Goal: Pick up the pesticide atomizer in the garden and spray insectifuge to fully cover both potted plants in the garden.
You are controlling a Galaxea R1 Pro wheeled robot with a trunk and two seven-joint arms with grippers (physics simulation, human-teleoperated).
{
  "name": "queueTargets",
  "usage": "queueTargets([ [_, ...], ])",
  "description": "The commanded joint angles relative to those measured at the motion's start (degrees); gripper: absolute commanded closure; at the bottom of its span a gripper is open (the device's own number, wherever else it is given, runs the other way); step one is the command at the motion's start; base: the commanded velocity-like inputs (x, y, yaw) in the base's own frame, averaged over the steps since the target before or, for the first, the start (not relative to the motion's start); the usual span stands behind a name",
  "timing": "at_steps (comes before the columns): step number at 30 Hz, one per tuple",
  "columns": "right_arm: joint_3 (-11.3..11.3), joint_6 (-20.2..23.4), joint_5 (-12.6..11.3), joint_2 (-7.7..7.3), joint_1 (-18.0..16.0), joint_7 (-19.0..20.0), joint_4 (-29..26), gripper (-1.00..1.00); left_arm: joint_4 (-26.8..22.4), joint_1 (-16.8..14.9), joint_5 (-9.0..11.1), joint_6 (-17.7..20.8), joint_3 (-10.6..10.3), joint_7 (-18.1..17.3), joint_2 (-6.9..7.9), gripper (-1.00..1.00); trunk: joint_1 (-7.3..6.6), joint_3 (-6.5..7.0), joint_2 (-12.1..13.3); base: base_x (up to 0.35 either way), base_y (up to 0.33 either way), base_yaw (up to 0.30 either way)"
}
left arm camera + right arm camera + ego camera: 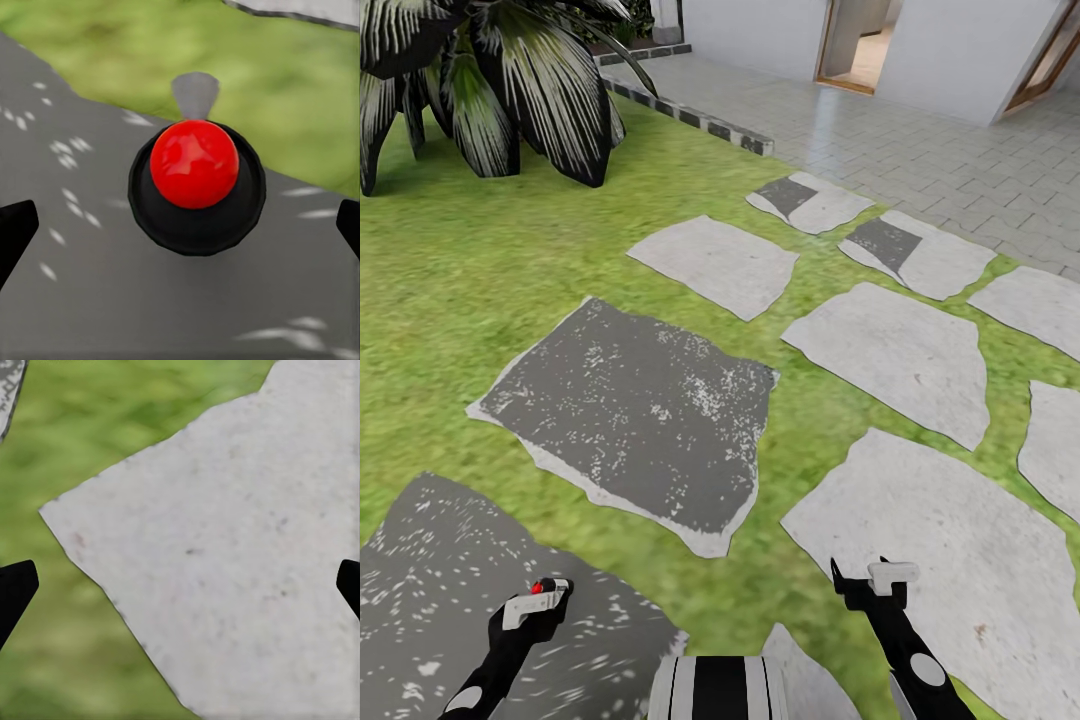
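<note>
The pesticide atomizer appears end-on in the left wrist view: a round dark body, a red cap and a grey nozzle, over a dark stepping stone. My left gripper is open, its fingertips wide apart and clear of the bottle on both sides. In the head view the red cap shows right at the left gripper, low on the left. My right gripper is open and empty above a pale stone. The potted plants are out of view.
The garden lawn carries several flat stepping stones, dark ones near me and pale ones to the right. A large striped agave stands at the back left. A paved walk and the house wall lie beyond.
</note>
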Motion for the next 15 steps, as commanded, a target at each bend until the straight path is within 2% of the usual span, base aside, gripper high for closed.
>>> queueTargets([
  [1, 0.0, -0.2, 0.0, 0.0, 0.0, 0.0, 0.0, -1.0, 0.1, 0.0, 0.2, -0.1, 0.4, -0.6, -0.04, -1.0, -0.01, -0.03, 0.0, 0.017, 0.0, 0.0],
  [15, -0.1, -0.2, 0.0, 0.0, 0.0, 0.0, 0.0, -1.0, 0.1, 0.0, 0.2, -0.1, 0.5, -0.5, 0.02, -1.0, -0.01, -0.03, 0.0, 0.017, 0.0, 0.0],
])
